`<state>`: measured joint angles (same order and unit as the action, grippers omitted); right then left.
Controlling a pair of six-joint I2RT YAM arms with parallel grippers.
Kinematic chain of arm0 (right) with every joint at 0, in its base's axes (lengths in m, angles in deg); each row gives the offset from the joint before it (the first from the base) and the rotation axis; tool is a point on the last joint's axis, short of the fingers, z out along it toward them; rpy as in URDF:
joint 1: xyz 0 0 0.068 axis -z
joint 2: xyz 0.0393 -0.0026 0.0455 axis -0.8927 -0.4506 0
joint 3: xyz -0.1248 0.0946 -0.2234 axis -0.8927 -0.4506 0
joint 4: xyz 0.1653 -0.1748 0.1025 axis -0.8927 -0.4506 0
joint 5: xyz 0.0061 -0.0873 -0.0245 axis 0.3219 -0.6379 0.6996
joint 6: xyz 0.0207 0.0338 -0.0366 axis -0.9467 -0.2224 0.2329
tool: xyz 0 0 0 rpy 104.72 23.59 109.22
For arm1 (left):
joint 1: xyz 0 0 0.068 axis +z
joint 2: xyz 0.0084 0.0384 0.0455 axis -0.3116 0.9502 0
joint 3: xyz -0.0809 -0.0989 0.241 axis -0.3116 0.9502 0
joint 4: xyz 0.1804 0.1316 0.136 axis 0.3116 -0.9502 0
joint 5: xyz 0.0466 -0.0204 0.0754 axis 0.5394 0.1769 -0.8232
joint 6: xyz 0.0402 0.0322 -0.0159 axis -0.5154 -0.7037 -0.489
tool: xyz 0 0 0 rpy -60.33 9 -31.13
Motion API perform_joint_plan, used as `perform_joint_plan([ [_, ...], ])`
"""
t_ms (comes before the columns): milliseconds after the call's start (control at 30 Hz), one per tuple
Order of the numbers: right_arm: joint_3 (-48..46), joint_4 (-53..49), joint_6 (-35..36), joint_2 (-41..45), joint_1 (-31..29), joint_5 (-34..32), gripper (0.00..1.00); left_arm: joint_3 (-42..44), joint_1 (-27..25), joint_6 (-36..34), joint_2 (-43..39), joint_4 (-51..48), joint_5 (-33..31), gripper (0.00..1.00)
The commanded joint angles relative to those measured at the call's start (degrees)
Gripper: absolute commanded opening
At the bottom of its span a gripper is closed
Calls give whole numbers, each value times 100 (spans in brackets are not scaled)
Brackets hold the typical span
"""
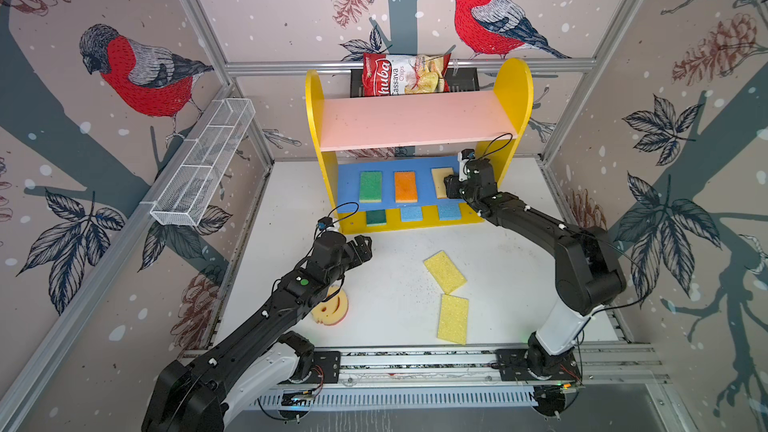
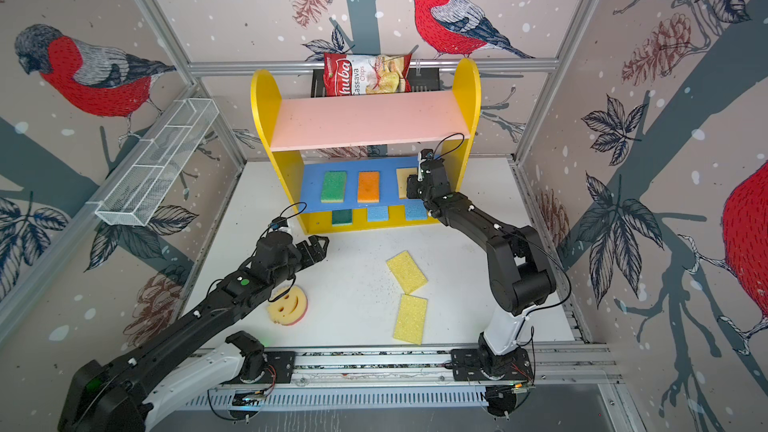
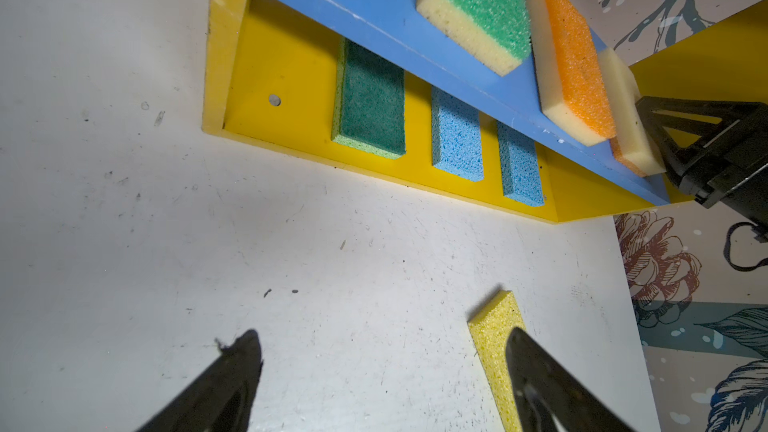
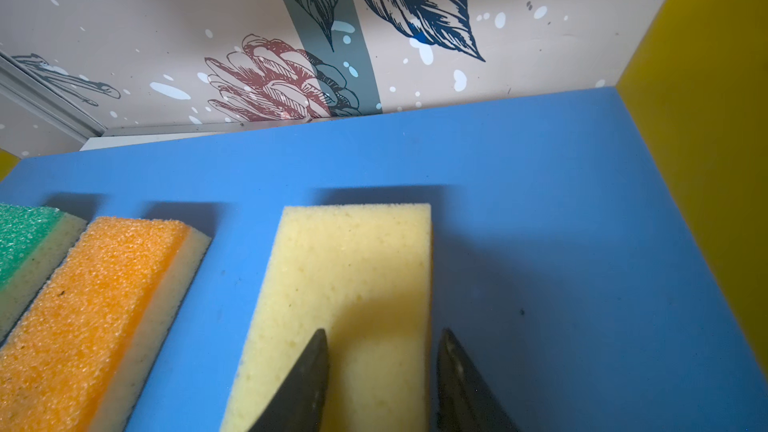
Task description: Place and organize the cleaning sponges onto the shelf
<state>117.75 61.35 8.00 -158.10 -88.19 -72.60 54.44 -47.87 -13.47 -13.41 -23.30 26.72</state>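
The tan sponge point(image 4: 349, 268), a porous foam rectangle, lies flat at the right end of the shelf's point(image 1: 513, 89) smooth blue board point(image 1: 349, 176), right of centre in both top views. Its long axis runs up the frame, parallel to the orange sponge point(image 1: 405, 187) beside it. The right arm reaches in low, and the right gripper point(image 4: 384, 336) holds its jaws partly apart over the sponge's near end. Whether they grip it I cannot tell. The left gripper point(image 3: 382, 336) hovers over the bench point(image 1: 374, 284), jaws wide and empty.
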Motion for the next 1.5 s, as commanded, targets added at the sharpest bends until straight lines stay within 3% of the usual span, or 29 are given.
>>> perform_joint_plan([
  [0, 75, 92, 49, -41, 4, 153, 42, -19, 28, -58, 27, 182, 46, 91],
  [233, 67, 70, 6, -8, 20, -13, 44, -68, 41, -58, 56, 186, 47, 91],
  [533, -22, 111, -189, 101, 123, -26, 55, -85, 47, -51, 149, 230, 83, 91],
  [1067, 225, -55, -156, 156, 176, 117, 58, -196, 58, -31, 321, 300, 170, 90],
  [1467, -198, -235, -541, 1050, 212, -33, 60, -252, 64, 38, 306, 245, 178, 90],
])
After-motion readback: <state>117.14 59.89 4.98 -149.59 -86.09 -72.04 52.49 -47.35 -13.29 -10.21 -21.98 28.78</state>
